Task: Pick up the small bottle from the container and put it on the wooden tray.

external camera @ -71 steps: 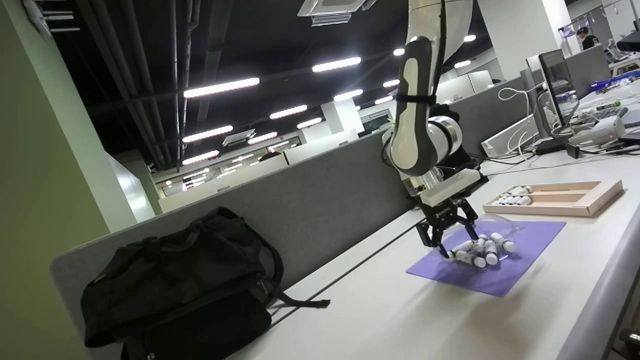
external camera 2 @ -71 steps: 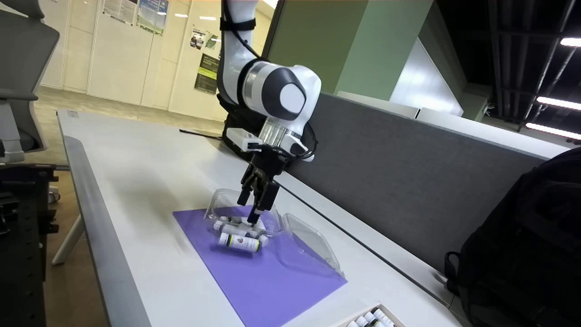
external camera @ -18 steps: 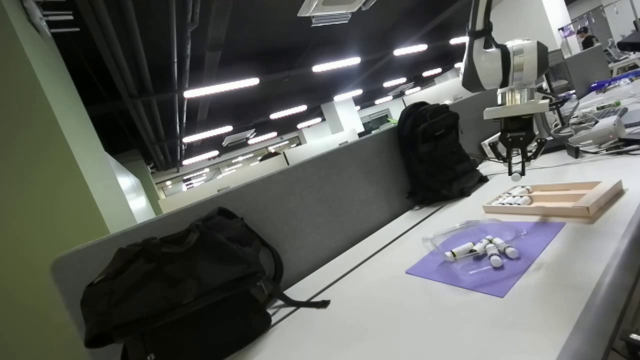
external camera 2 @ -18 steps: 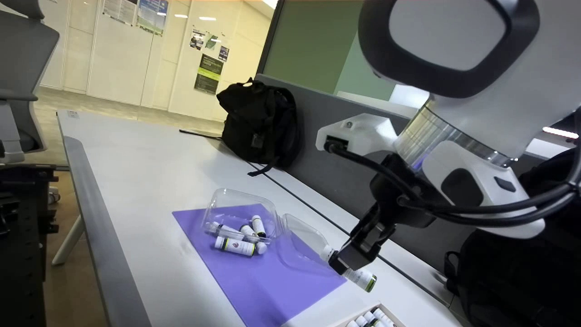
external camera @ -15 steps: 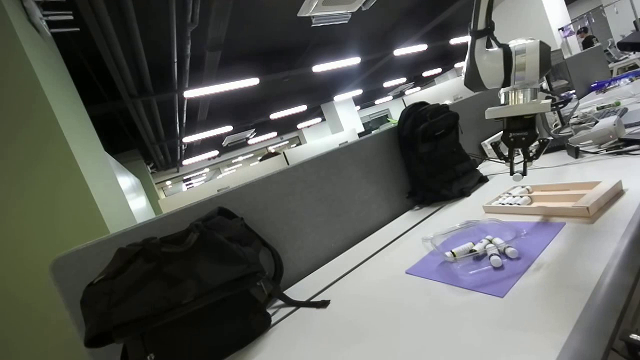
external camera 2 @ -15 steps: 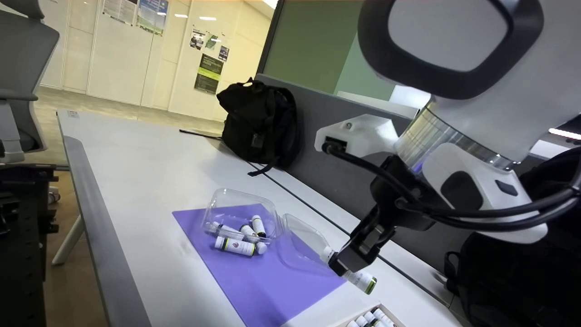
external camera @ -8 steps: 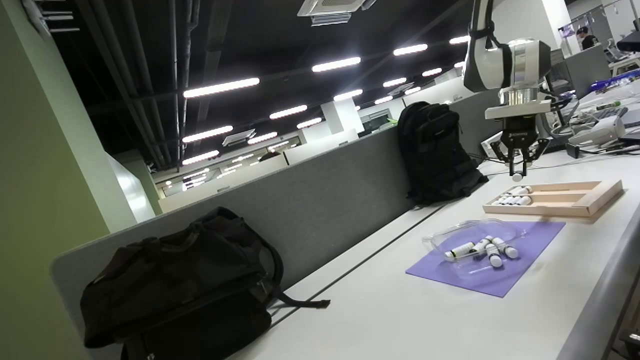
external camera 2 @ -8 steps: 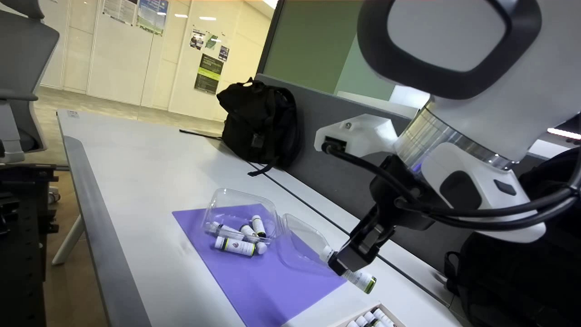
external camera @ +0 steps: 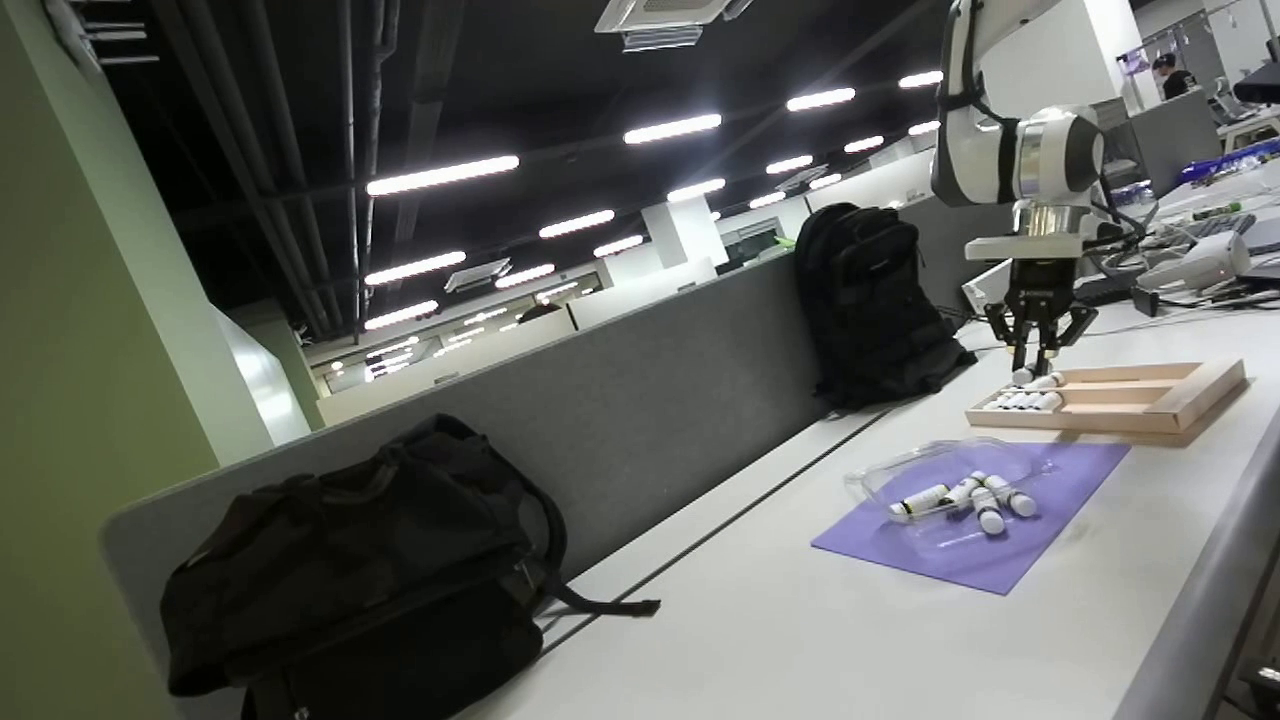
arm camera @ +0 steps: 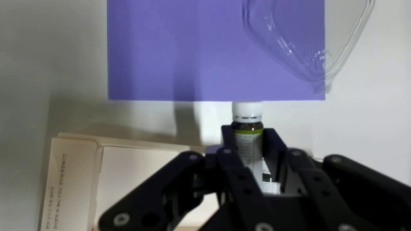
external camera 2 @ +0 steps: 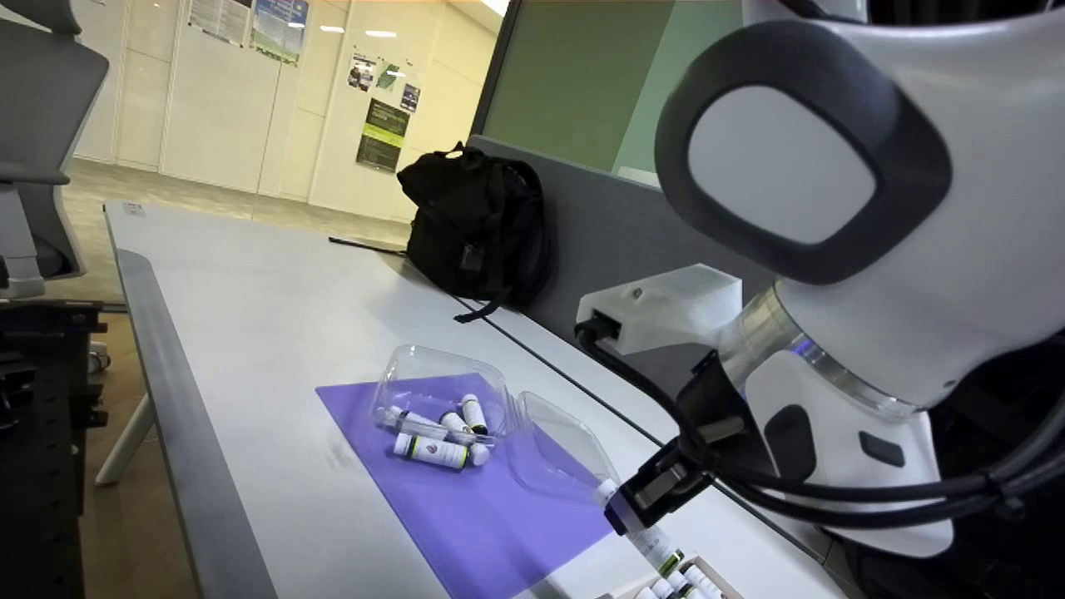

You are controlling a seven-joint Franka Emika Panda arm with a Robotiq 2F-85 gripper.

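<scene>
Pinching from both sides, my gripper point(arm camera: 248, 134) holds the small white-capped bottle point(arm camera: 247, 144) just under its dark neck, where a yellow-green band tops the label. The bottle sits right of centre in the wrist view, cap toward the purple sheet point(arm camera: 154, 57) at the top of the frame; in an exterior view it shows at the left end of the wooden tray point(external camera: 1085, 421), right of frame, over or just beside it, and whether the two touch I can't tell.

I judge it light and stiff, unyielding to my squeeze. The shiny neck suggests glass, so a knock on the tray's rim might chip it. Its round side could turn or slide in a slack pinch, though the label should help. My hold looks nearer the cap than the base, so the base end may want to dip; mid-label would balance better. Next, I think, comes laying it flat by the like bottles point(external camera: 1040, 402) in the tray and letting go softly, lest it roll.
</scene>
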